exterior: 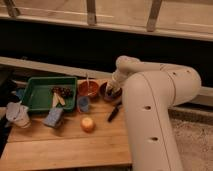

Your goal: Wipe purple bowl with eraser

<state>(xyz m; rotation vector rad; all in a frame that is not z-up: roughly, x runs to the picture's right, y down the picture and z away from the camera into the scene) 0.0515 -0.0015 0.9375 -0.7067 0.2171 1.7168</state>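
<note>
The purple bowl (106, 94) sits on the wooden table (65, 147), just right of the orange-red bowl (88, 89). My white arm bends down from the right, and the gripper (112, 89) is lowered into the purple bowl, covering most of its right half. I cannot make out the eraser; it may be hidden under the gripper.
A stick stands in the orange-red bowl. A small blue cup (84, 104) is in front of it, and a green tray (35, 95) holding small items lies at the left. Also on the table are an orange ball (88, 124), a black pen-like object (114, 113), a blue block (53, 117) and a white crumpled thing (17, 114).
</note>
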